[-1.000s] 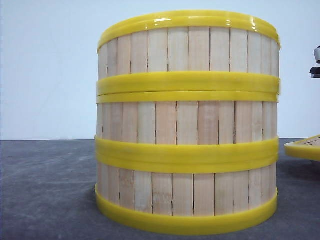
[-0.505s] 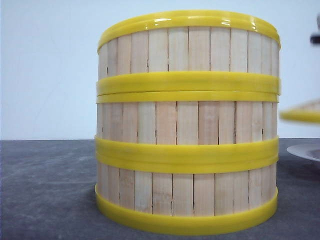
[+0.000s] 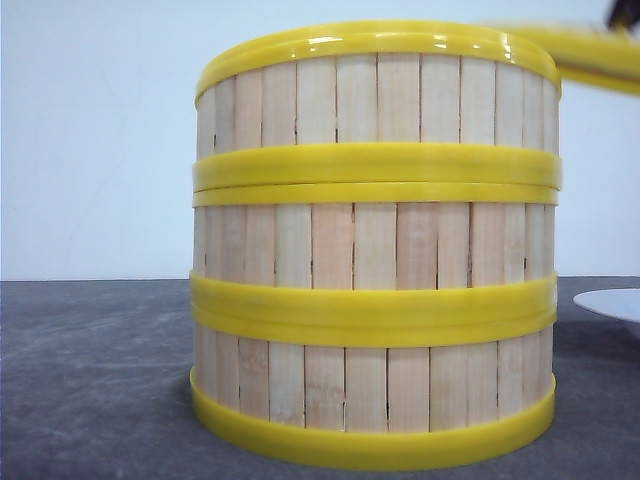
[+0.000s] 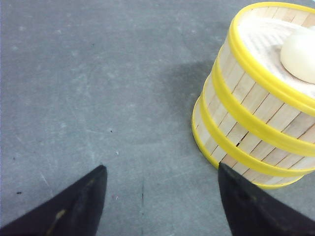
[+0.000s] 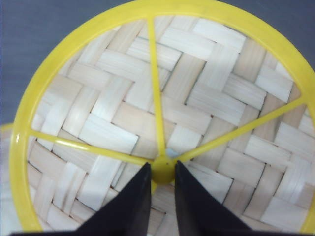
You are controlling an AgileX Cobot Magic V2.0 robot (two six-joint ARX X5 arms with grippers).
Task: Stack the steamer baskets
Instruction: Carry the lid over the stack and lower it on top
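Observation:
Three steamer baskets (image 3: 375, 250) stand stacked in one column, filling the front view. In the left wrist view the stack (image 4: 246, 123) has a white bun (image 4: 301, 54) lying in its open top basket. My left gripper (image 4: 160, 169) is open and empty over the bare table, with its one finger beside the stack's base. My right gripper (image 5: 162, 167) is shut on the yellow centre knob of the woven lid (image 5: 123, 113). That lid (image 3: 590, 55) hangs in the air at the stack's upper right, about level with the top rim.
A white plate (image 3: 612, 303) lies on the dark grey table (image 3: 90, 380) to the right of the stack. A pale wall stands behind. Bare table (image 4: 98, 88) stretches to the stack's left.
The lid has been lifted off the plate at the right, up to the height of the stack's top rim and leftward. The plate now lies uncovered. The stack has not moved.

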